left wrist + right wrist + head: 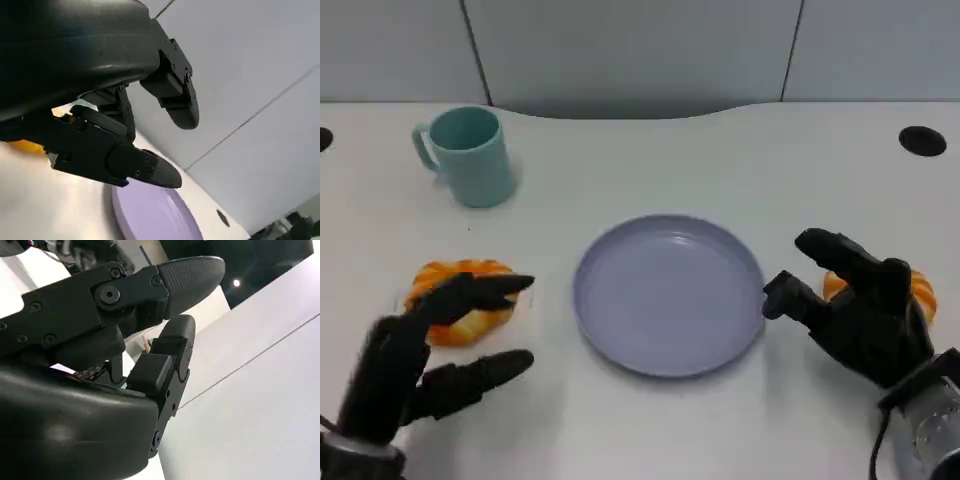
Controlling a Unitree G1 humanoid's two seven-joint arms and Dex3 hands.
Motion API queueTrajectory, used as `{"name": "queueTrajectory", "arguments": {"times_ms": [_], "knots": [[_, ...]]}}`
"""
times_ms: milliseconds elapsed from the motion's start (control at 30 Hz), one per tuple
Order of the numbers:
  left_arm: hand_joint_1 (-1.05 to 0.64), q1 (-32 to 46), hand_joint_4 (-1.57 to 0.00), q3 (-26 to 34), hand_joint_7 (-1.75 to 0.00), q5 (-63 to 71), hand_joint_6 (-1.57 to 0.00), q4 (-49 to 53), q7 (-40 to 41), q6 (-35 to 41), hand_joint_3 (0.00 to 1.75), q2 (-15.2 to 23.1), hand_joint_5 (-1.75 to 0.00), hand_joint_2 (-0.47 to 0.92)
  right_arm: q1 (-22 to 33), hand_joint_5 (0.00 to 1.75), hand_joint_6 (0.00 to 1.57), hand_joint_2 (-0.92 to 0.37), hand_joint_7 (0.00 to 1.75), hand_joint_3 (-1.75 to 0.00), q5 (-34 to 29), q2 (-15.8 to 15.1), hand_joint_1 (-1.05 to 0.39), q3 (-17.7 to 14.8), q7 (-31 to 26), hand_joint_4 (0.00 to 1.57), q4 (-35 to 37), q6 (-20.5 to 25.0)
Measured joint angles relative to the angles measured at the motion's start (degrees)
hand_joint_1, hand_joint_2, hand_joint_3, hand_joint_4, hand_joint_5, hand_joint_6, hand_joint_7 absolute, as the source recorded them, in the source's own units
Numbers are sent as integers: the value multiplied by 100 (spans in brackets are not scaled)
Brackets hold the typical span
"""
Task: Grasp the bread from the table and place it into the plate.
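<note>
A lilac plate (668,293) lies in the middle of the white table, with nothing in it. An orange-glazed bread (455,300) sits to its left. My left hand (420,355) hovers over the near side of that bread with its fingers spread, holding nothing. A second orange bread (920,290) lies to the right of the plate, mostly hidden behind my right hand (855,305), whose fingers are spread apart above it. The left wrist view has the plate (155,215) beyond my left hand's fingers (125,165) and a sliver of the bread (22,146).
A teal mug (470,155) stands at the back left. A black round hole (922,140) is set into the table at the far right. Grey wall panels rise behind the table's curved far edge.
</note>
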Motion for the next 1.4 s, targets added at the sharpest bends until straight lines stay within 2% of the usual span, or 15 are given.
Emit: {"name": "queueTrajectory", "arguments": {"times_ms": [167, 300, 400, 533, 567, 733, 867, 1233, 1400], "knots": [[-69, 5, -40, -65, -19, 507, -43, -547, 468, 483, 13, 342, -57, 92, 0, 123, 108, -92, 14, -14, -2, -2, -51, 15, -56, 77, -2, -11], [-74, -216, -28, -286, -11, 1019, -34, -539, 913, 949, 16, 611, -47, 92, 0, 124, 108, -92, 14, -13, -3, -6, -51, 34, -65, 78, -9, 68], [-79, -607, -19, -580, -6, 1410, -29, -162, 1331, 1320, 19, 857, -40, 92, 3, 123, 108, -92, 14, -12, -2, -8, -51, 41, -79, 77, -27, 71], [-80, -1021, -18, -1025, -5, 1609, -28, 510, 1701, 1661, 20, 1112, -39, 92, 13, 123, 108, -92, 14, -12, -2, -7, -51, 49, -81, 77, -56, 133], [-87, -1058, -13, -1115, -4, 1612, -25, 575, 1781, 1661, 22, 1133, -35, 92, 14, 123, 108, -92, 14, -12, -2, -7, -51, 49, -81, 78, -66, 144], [-94, -1764, -9, -1772, -2, 1847, -22, 1811, 2062, 2473, 22, 1143, -32, 92, 44, 123, 107, -92, 13, -13, 0, 13, -51, 54, -54, 77, -154, 145], [-96, -2118, -7, -2137, -1, 1845, -21, 2400, 2118, 2840, 22, 1114, -30, 92, 83, 124, 108, -92, 14, -12, 4, 11, -51, 52, -35, 77, -224, 149], [-103, -2510, -5, -2652, -1, 1624, -20, 3081, 1882, 3826, 28, 882, -28, 92, 285, 124, 108, -92, 13, -11, 28, 20, -50, 90, -40, 77, -523, 306], [-92, -2551, -10, -2701, -1, 1473, -21, 3277, 1590, 4287, 9, 692, -27, 92, 430, 124, 109, -92, 14, -12, 30, 51, -51, 112, -54, 77, -685, 323]]}}
